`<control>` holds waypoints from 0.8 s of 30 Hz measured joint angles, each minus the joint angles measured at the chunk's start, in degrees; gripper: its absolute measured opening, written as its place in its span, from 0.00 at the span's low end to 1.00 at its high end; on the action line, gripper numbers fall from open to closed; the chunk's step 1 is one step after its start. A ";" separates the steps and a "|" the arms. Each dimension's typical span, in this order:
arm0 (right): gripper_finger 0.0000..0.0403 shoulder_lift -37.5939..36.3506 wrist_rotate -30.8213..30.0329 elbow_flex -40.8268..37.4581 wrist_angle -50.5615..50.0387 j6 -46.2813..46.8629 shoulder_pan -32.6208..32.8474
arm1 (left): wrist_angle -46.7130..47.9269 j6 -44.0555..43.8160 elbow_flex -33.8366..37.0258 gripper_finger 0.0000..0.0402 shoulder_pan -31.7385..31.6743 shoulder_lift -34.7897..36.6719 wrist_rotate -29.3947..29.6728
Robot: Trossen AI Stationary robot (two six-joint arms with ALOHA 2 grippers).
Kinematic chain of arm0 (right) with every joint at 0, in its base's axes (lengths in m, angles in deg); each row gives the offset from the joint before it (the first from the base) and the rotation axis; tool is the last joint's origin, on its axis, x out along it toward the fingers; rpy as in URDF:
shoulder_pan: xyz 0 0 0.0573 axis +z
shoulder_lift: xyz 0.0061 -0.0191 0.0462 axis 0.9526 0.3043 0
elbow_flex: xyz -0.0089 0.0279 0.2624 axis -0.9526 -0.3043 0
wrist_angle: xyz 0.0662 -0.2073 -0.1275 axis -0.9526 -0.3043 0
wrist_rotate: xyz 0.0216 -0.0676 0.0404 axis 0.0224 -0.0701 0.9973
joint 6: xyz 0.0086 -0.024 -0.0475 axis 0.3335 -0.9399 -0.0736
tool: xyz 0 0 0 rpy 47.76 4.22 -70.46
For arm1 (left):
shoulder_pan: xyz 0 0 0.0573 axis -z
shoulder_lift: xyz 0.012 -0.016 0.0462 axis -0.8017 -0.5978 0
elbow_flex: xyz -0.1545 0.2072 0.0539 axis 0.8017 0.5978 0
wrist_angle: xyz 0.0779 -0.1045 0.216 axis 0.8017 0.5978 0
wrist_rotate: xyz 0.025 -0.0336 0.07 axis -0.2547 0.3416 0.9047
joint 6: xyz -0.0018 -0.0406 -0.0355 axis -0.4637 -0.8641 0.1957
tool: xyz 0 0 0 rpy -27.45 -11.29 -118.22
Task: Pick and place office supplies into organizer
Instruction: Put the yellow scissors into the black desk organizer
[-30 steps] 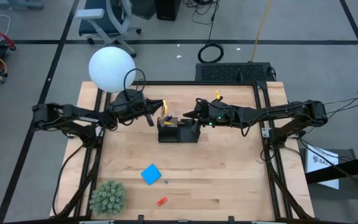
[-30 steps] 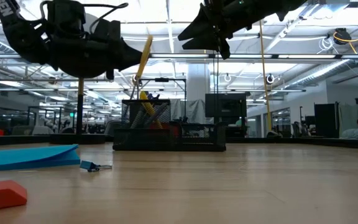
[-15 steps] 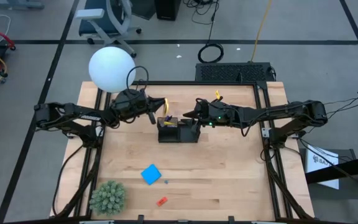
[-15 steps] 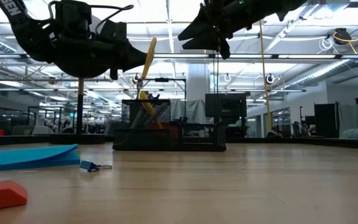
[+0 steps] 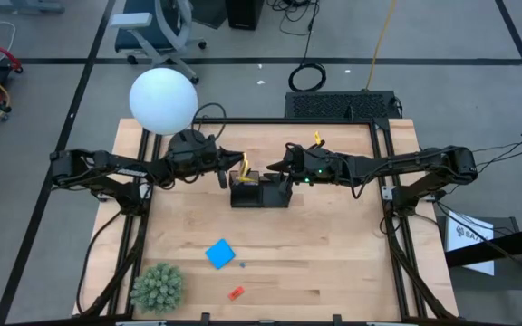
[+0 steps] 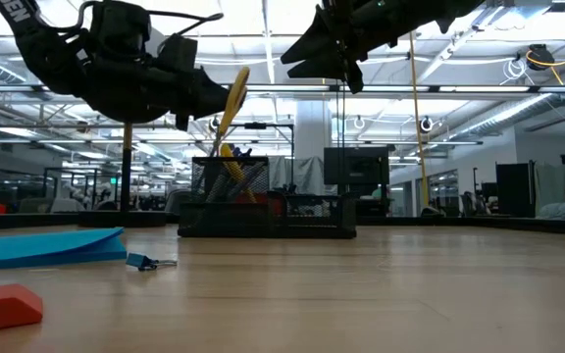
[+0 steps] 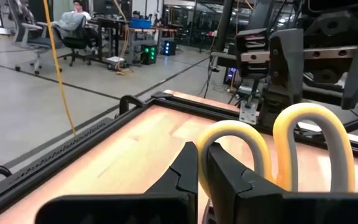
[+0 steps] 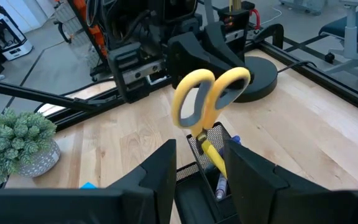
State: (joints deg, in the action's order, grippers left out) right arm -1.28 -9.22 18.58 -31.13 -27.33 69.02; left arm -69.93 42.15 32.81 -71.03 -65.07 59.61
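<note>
Scissors (image 5: pixel 242 164) with yellow handles sit pinched in the left gripper (image 5: pixel 228 168), jaws clamped on one handle loop, just above the taller section of the black mesh organizer (image 5: pixel 259 191) at centre of the high view. In the low view the scissors (image 6: pixel 230 103) hang tilted, handles up toward the gripper, blades pointing down into the organizer (image 6: pixel 263 208), where a yellow pen (image 6: pixel 231 169) leans inside the mesh. Left wrist view: both yellow loops (image 7: pixel 284 149) fill the lower right, dark fingers (image 7: pixel 185 171) pressed together against the nearer loop. Right gripper (image 5: pixel 287 163) hovers just right of the organizer's top edge, fingers parted, holding nothing; its wrist view looks past its fingers (image 8: pixel 160 165) at the scissors (image 8: pixel 207 102) standing over the organizer, with a bluish pen (image 8: pixel 221 184) in the compartment. Blue note pad (image 5: pixel 220 254) lies lower left of centre on the table (image 5: pixel 333 254), a small clip (image 5: pixel 241 264) just beside it, red piece (image 5: pixel 235 292) lower still. Spiky green plant (image 5: pixel 158 286) at lower left, white globe lamp (image 5: pixel 163 100) at upper left.
</note>
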 joint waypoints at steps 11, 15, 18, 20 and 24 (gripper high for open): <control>0.31 0.00 0.01 0.00 -0.02 0.00 0.00 | -0.92 1.43 0.23 0.05 -1.07 0.00 -0.08; 0.31 0.00 0.00 0.00 -0.01 0.00 0.00 | -0.76 1.59 0.23 0.03 -2.26 0.00 -2.37; 0.31 0.00 0.00 0.00 -0.01 0.00 0.00 | -1.50 1.84 0.23 0.03 -2.55 -0.78 -3.30; 0.31 0.00 0.00 0.00 -0.01 0.00 0.00 | -2.44 1.54 0.23 0.03 -2.65 -1.51 -3.34; 0.31 0.00 0.00 0.00 -0.01 0.00 0.00 | -4.68 -0.88 0.23 0.09 -2.66 -3.31 -2.72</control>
State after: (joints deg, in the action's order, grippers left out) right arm -1.28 -9.22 18.58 -31.14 -27.33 69.02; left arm -74.61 41.27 33.05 -73.69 -68.38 56.89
